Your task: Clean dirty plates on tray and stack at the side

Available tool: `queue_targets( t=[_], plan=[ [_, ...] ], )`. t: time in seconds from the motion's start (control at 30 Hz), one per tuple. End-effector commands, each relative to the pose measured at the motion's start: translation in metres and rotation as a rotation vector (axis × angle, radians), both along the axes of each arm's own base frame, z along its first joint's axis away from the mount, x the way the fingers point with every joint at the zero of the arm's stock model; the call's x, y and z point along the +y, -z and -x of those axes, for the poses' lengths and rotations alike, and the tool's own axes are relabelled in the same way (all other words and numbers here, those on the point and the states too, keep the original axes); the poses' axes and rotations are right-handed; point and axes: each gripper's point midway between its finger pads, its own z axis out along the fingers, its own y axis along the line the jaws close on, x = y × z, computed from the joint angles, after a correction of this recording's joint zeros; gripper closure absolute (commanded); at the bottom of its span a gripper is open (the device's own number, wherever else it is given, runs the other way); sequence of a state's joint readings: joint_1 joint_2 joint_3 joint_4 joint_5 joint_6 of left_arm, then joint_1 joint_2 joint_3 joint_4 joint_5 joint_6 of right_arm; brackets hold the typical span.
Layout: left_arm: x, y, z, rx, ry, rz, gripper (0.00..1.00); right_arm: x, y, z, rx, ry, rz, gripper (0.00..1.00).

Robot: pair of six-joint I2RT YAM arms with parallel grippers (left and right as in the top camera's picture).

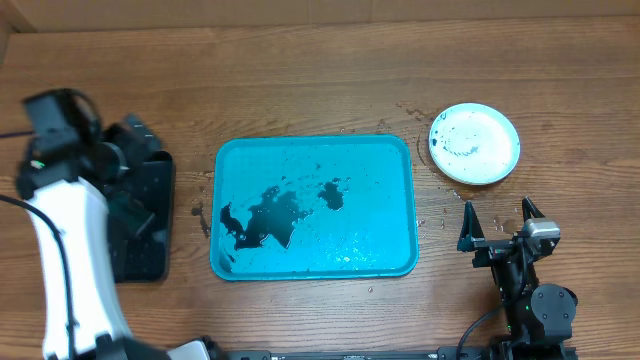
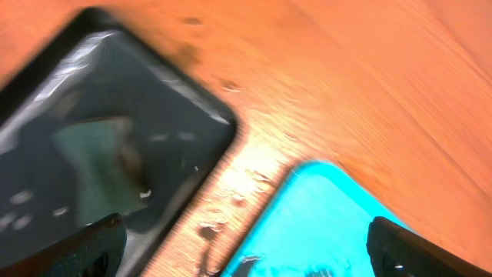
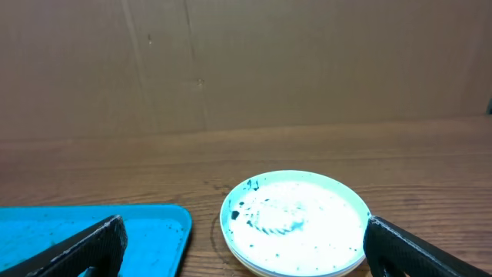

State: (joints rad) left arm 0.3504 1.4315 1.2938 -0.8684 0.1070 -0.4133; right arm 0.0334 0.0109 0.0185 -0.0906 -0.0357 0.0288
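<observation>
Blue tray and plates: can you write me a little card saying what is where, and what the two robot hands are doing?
blue tray: middle of the table, black smears inside, no plates on it
plates: stacked on the table to the right of the blue tray, top one speckled black
black tray: on the table left of the blue tray
left gripper: open, empty, over the black tray's corner
right gripper: open, empty, near the plates, not touching them
</observation>
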Motion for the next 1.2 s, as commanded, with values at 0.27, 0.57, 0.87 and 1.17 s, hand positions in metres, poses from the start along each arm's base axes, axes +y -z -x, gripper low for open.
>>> queue_targets(
  t=[0.27,0.57,0.87,1.17],
  plan=[
    [-0.115,-0.019,0.054,-0.174,0.480,-0.180,0.00,-0.003,0.002,0.000,-0.004,0.016,0.004,0.00],
    [-0.119,0.021,0.085,-0.262,0.555,-0.255,0.00,-0.003,0.002,0.000,-0.004,0.016,0.004,0.00],
    [-0.119,0.051,0.087,-0.483,0.520,-0.319,0.00,-0.003,0.002,0.000,-0.004,0.016,0.004,0.00],
    [-0.114,0.065,0.094,-0.642,0.471,-0.390,0.00,-0.003,0.002,0.000,-0.004,0.016,0.004,0.00]
  ],
)
